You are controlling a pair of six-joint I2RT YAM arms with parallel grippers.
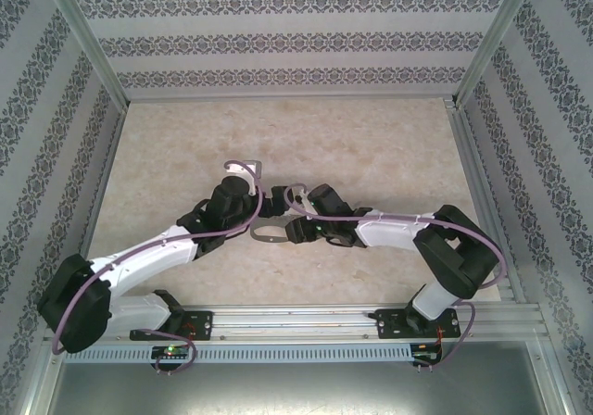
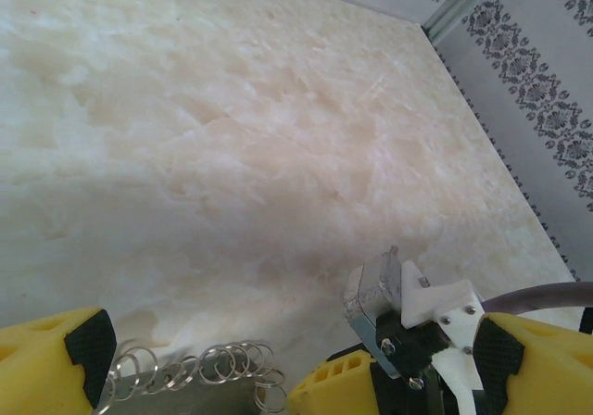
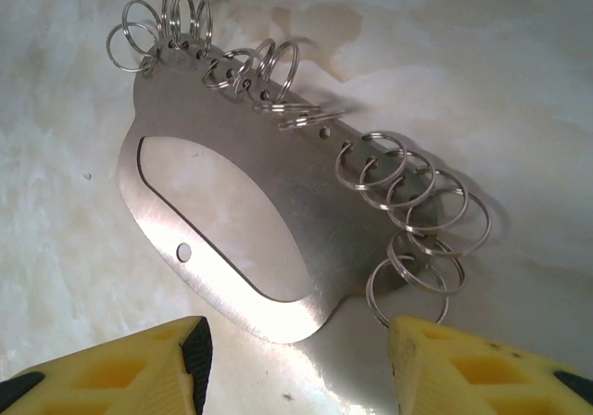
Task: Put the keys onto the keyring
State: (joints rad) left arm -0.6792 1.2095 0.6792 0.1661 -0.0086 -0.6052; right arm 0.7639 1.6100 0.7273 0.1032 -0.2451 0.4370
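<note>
Top view: we find the keyring [image 1: 269, 236] lying on the table [image 1: 371, 137], slightly toward 6 o'clock from its centre, where the two wrists meet. Left wrist view: the left gripper [image 2: 295, 345] stands at full width with nothing between its pads. A string of the keyring's split rings [image 2: 195, 364] shows at 7 o'clock, just beside one finger [image 2: 56, 359]. Right wrist view: the right gripper [image 3: 296, 332] is roughly half open and holds nothing. The keyring's rounded near end sits between the yellow fingertips [image 3: 139, 364], apart from both, and its body runs toward 11 o'clock. The rings fringe the 1-to-3 o'clock edge. We judge it a thin, stiff, light, slippery plate lying flat, with loose rings that shift. Take it by the plain rim beside the slot [image 3: 222, 211], clear of the rings.
</note>
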